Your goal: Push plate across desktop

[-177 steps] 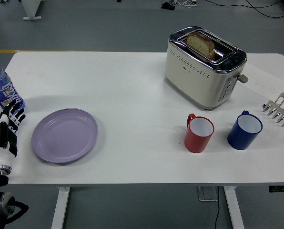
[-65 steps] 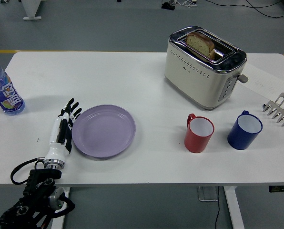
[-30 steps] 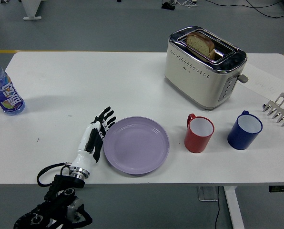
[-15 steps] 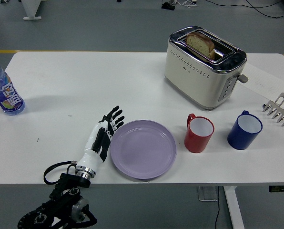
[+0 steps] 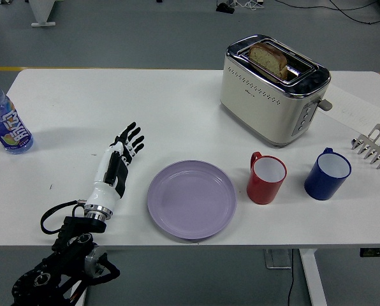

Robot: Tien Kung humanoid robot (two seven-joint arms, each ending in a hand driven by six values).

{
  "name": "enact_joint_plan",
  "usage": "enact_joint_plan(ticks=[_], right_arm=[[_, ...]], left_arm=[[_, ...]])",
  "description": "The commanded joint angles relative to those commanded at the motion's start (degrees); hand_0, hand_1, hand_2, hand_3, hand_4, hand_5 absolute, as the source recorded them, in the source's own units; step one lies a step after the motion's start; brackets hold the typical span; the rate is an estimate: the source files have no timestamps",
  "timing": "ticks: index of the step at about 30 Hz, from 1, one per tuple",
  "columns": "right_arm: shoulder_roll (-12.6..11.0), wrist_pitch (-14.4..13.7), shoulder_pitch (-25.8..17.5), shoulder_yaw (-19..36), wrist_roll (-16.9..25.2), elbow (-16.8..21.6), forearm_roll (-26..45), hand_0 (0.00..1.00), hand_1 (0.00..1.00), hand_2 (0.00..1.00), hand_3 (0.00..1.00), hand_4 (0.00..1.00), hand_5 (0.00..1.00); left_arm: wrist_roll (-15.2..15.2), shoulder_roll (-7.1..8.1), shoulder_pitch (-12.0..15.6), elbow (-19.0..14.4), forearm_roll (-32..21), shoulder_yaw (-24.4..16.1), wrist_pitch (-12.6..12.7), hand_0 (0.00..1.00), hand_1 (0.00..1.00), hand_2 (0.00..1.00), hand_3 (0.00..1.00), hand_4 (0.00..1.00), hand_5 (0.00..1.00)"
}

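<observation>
Fingers [image 5: 129, 137] spread flat, holding nothing; we see left hand [image 5: 115, 164] on white table [image 5: 177, 115], apart from lavender plate [image 5: 190, 199], far from red mug [image 5: 265, 178].

Printed matter is present but none of it is legible. The water bottle [image 5: 4, 123] at the table's left edge carries a blue label with large white characters, too blurred to read. A small mark on the toaster [image 5: 273, 89] front cannot be made out either.
</observation>
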Motion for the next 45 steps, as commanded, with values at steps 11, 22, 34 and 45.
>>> enact_joint_plan(ticks=[11,22,34,45], right_arm=[[-0.25,-0.02,0.13,-0.83,0.48,0.0,1.7,0.552,0.452,0.594,0.585,0.308,0.501],[-0.13,-0.23,-0.59,-1.37,0.83,0.04,3.4,0.553,0.451,0.594,0.584,0.308,0.499],[-0.12,-0.38,-1.28,-1.54,0.71,0.19,3.77,0.553,0.452,0.596,0.584,0.307,0.499],[-0.12,-0.36,-1.49,-1.99,1.15,0.07,4.85,0.552,0.451,0.595,0.584,0.307,0.499]], left_arm=[[11.18,5.46,2.09,-2.5,3.2,-10.86,-7.11,0.653,0.692,0.694,0.696,0.52,0.998],[15.04,10.03,6.79,-6.75,6.53,-19.57,-11.54,0.639,0.691,0.687,0.672,0.532,0.998],[22.55,12.3,9.12,-7.78,6.63,-26.24,-17.91,0.684,0.715,0.694,0.682,0.541,0.998],[21.03,12.47,9.39,-6.53,4.87,-28.41,-15.92,0.699,0.719,0.699,0.683,0.542,0.998]])
